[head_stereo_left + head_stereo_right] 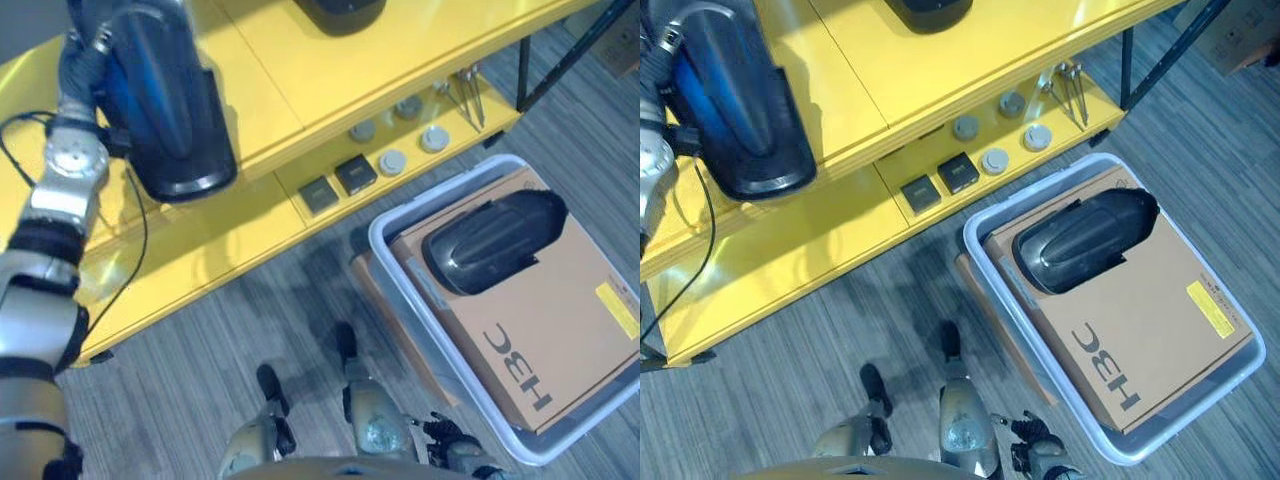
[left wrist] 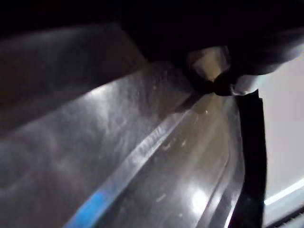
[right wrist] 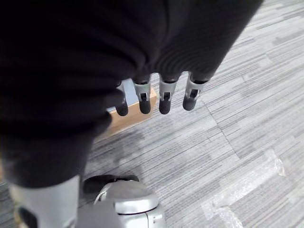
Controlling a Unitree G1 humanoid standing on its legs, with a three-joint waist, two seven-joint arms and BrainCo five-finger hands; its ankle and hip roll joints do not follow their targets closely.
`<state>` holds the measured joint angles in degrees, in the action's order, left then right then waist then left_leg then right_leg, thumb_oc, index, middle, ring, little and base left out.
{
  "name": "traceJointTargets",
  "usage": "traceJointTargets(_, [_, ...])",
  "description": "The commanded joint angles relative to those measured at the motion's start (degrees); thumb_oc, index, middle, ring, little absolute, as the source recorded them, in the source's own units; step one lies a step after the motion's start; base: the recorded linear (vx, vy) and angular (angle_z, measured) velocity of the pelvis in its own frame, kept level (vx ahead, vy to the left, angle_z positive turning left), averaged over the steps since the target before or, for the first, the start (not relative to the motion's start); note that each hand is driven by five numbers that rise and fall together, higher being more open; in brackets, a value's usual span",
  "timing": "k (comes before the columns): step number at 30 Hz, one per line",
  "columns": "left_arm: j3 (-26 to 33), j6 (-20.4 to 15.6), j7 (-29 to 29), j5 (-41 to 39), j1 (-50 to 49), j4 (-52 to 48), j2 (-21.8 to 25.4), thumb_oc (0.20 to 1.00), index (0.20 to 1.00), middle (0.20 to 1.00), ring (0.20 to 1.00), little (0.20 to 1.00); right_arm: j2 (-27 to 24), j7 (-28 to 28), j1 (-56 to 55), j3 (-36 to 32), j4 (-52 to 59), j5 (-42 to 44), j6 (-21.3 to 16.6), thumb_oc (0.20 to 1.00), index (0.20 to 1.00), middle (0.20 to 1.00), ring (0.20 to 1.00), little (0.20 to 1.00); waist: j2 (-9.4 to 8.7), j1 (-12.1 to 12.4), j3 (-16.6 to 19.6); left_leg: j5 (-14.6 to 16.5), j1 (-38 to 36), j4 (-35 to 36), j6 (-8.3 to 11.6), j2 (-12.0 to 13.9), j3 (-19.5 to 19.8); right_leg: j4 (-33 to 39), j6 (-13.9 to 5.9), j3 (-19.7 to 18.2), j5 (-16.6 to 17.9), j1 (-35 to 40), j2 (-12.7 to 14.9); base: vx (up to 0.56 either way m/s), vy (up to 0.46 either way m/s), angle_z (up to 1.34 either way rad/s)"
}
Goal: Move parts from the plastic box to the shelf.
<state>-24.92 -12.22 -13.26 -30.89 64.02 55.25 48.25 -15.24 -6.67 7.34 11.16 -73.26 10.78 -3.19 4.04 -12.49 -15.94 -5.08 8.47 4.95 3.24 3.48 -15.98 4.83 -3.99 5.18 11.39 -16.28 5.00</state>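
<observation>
Left eye view: three dark parts can be counted. One dark part (image 1: 165,95) is up at the yellow shelf (image 1: 270,80), standing over its top board near the shelf's left end, at the end of the left arm. The left hand grips this part with its fingers curled. A second dark part (image 1: 495,240) lies on a brown cardboard box (image 1: 560,330) inside the clear plastic box (image 1: 400,290), which sits on another cardboard box just beside the shelf. A third dark thing (image 1: 340,12) rests on the shelf's top board, further along, half cut off.

On the shelf's lower board there are two small black squares (image 1: 337,185), four round grey discs (image 1: 392,162) and a bunch of thin metal pins (image 1: 468,98).

In the right wrist view the right hand (image 3: 156,90) hangs over the floor with its fingers straight and loose, holding nothing.

The floor (image 1: 220,350) is grey striped carpet. A piece of clear plastic film (image 3: 247,185) lies on it.
</observation>
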Motion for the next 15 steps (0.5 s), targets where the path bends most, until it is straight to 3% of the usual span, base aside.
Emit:
traceJointTargets(1, [-1.73,0.83,2.26,-0.14,8.54,7.58,7.47,0.2,0.2,0.2,0.2,0.2,-0.18,-0.85,1.29,2.52,-2.13,0.62,0.75,1.0,1.0,1.0,1.0,1.0,-0.59,1.21,0.98,-1.61,0.46,0.05,4.54,4.69,1.81,0.13,-6.72,-0.62,-1.33,1.38,5.04,0.0,-0.005,-0.05])
traceJointTargets(15, [-6.28,5.73,7.56,8.18,10.32,19.05,13.61,0.2,0.2,0.2,0.2,0.2,-0.38,-0.32,3.07,4.14,-1.86,2.28,0.33,1.0,1.0,1.0,1.0,1.0,-0.76,2.05,-0.97,-2.18,3.03,0.05,4.75,4.98,2.28,0.1,-6.48,-1.1,-0.64,-1.2,4.82,0.01,-0.004,-0.03])
